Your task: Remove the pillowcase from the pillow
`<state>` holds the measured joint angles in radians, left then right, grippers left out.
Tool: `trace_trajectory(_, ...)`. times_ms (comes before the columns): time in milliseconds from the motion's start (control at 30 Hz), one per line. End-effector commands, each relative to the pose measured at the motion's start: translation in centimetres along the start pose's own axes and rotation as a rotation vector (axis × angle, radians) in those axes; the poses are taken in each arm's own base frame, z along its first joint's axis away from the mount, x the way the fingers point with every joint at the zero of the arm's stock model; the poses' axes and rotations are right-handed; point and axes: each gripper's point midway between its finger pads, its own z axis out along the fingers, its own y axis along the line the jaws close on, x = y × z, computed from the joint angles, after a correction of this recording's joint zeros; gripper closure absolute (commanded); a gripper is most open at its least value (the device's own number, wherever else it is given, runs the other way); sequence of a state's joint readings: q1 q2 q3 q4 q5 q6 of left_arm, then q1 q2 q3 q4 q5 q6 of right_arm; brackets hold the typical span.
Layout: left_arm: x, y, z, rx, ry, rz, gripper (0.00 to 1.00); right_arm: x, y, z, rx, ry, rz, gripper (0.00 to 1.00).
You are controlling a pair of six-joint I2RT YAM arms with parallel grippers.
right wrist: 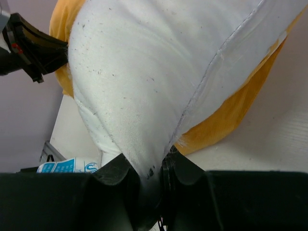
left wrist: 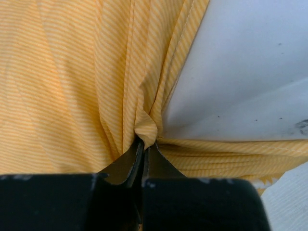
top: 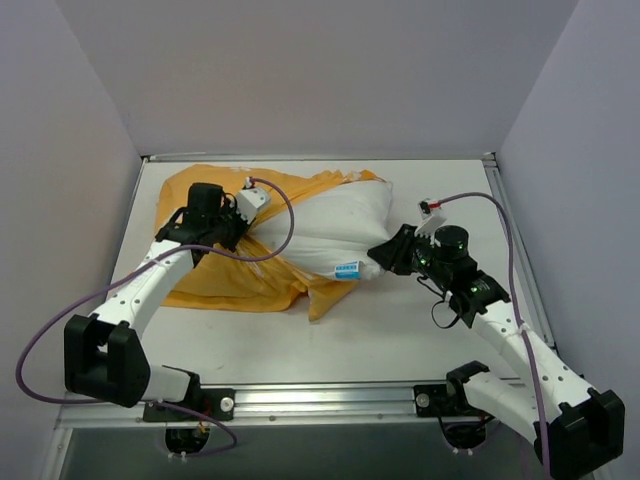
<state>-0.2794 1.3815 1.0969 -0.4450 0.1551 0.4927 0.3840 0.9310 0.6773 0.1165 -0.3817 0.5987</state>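
Observation:
The orange-yellow pillowcase [top: 225, 280] lies bunched on the left half of the table, still round the left part of the white pillow [top: 335, 232]. The pillow's right end sticks out bare, with a small blue-and-white tag [top: 347, 269] at its near corner. My left gripper [top: 237, 232] is shut on a fold of the pillowcase [left wrist: 145, 129] beside the pillow [left wrist: 245, 72]. My right gripper [top: 383, 256] is shut on the pillow's right corner [right wrist: 144, 110]. The tag [right wrist: 62, 167] and orange fabric [right wrist: 226, 125] show in the right wrist view. The mouse face is hidden.
The white table [top: 400, 330] has a metal rail along its near edge [top: 330, 400]. Grey walls stand close at the back and on both sides. Purple cables loop from both arms over the table.

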Motion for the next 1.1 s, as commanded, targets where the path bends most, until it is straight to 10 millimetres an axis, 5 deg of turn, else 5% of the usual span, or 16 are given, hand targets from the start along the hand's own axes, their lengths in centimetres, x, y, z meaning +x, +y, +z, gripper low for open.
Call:
trace_trajectory(0, 10.3, 7.4, -1.7, -0.239, 0.338, -0.025, 0.98, -1.5, -2.0, -1.1, 0.059, -0.07, -0.01, 1.0)
trace_trajectory(100, 9.5, 5.5, -2.4, -0.109, 0.302, -0.061, 0.92, 3.4, -2.8, -0.1, 0.075, 0.026, 0.027, 1.0)
trace_trajectory(167, 7.7, 3.3, -4.1, 0.007, 0.247, -0.053, 0.63, 6.0, -2.3, 0.1, 0.073, 0.056, 0.037, 1.0)
trace_trajectory(267, 2.4, -1.0, -6.8, 0.228, 0.101, -0.028, 0.29, 10.4, -0.6, 0.4, 0.028, 0.153, 0.044, 1.0)
trace_trajectory(333, -0.5, -2.6, -8.1, 0.275, 0.051, -0.026, 0.2, 13.1, -0.5, 0.1, 0.046, 0.23, 0.006, 1.0)
trace_trajectory(367, -3.8, -3.6, -8.9, 0.286, -0.014, 0.031, 0.18, 14.0, -0.7, 0.1, 0.055, 0.257, -0.013, 1.0)
trace_trajectory(467, -9.4, -6.7, -9.1, 0.319, -0.103, 0.121, 0.1, 15.7, -0.7, -0.3, 0.039, 0.316, -0.018, 1.0)
trace_trajectory(533, -11.9, -8.3, -8.2, 0.331, -0.128, 0.149, 0.09, 16.8, -1.3, -0.3, 0.046, 0.356, -0.017, 1.0)
trace_trajectory(633, -14.6, -11.4, -4.1, 0.356, -0.088, 0.176, 0.09, 18.7, -1.8, -0.6, 0.048, 0.429, -0.028, 1.0)
trace_trajectory(733, -14.4, -13.5, 3.0, 0.382, 0.025, 0.131, 0.09, 20.2, -2.3, -0.8, 0.055, 0.471, -0.021, 1.0)
trace_trajectory(867, -14.8, -13.0, 7.9, 0.28, 0.081, 0.113, 0.17, 20.5, -2.4, -1.7, 0.053, 0.464, -0.001, 1.0)
trace_trajectory(967, -14.9, -13.5, 9.1, 0.299, 0.082, 0.116, 0.37, 20.6, -3.1, -2.4, 0.075, 0.452, 0.013, 1.0)
trace_trajectory(1000, -14.9, -14.0, 9.1, 0.317, 0.082, 0.118, 0.53, 20.6, -3.4, -2.7, 0.091, 0.451, 0.012, 1.0)
trace_trajectory(1067, -14.3, -14.2, 9.3, 0.329, 0.095, 0.121, 0.7, 20.5, -3.4, -3.0, 0.087, 0.438, 0.025, 1.0)
